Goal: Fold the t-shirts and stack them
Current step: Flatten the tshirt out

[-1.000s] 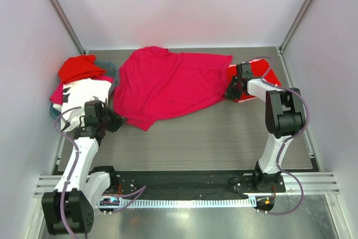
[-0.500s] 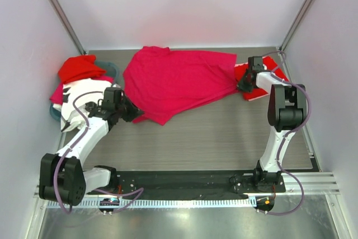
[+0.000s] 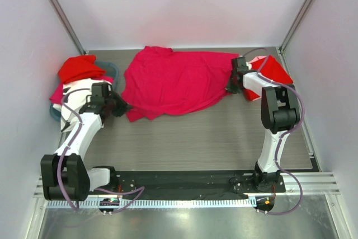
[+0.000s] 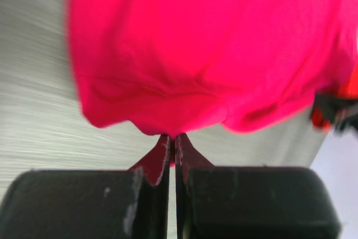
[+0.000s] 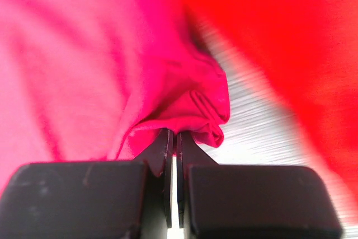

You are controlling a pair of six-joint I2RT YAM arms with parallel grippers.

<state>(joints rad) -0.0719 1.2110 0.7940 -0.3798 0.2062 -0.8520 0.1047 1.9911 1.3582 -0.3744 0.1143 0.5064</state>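
Your grey table carries the crimson-pink t-shirt as its biggest item: it lies spread and rumpled across the middle of the far edge, running from near the left heap to the right gripper. Next in size is the heap at the far left corner, where a red t-shirt sits bunched on top and a white t-shirt drapes down toward the near side. The teal basket shows only as a strip of rim beside them. At the far right corner you have a second red t-shirt, lying flat and touching the crimson one's right end. Your left gripper is at the crimson shirt's near-left corner, and the left wrist view shows its jaws pressed together on a small fold of that hem, the rest of the cloth hanging beyond (that picture is blurred). Your right gripper is at the shirt's right end. Its jaws are likewise clamped tight on a bunched fold of crimson cloth, with the second red shirt just beside it, to the right in the wrist view.
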